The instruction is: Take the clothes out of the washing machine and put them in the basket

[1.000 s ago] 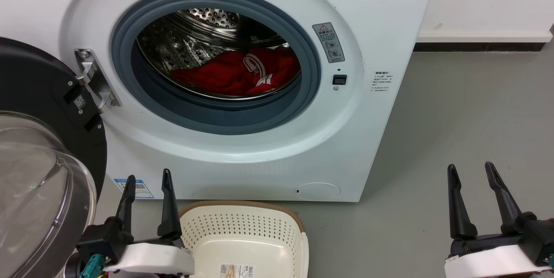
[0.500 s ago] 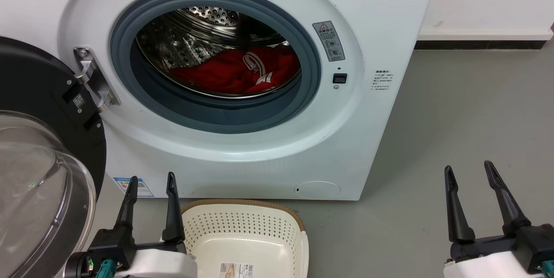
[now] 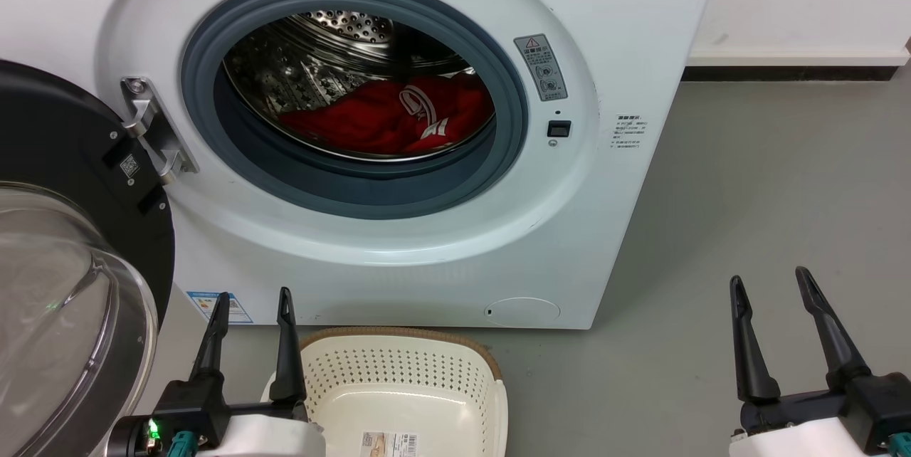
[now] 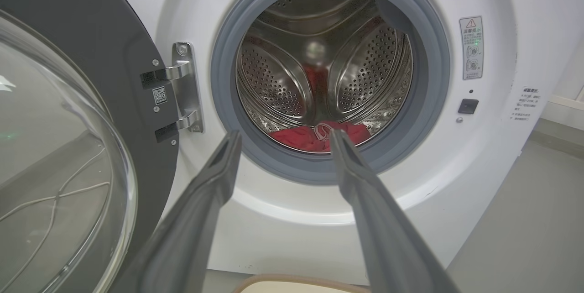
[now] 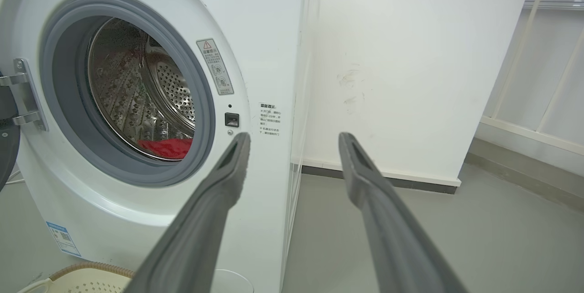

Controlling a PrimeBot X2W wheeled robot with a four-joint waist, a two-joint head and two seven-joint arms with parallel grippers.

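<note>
Clothes at centre frame look soft and light; we would pinch a raised fold near the white trim. Left pincer and right pincer gape empty.

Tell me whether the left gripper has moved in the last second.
Yes, slightly: against the blue label on the washer, the left gripper has slid right and down the head view, closer to the basket.

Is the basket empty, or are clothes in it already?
Empty, as far as it shows. The red clothes lie inside the washing machine, in its drum; the basket has just a paper label on its floor.
</note>
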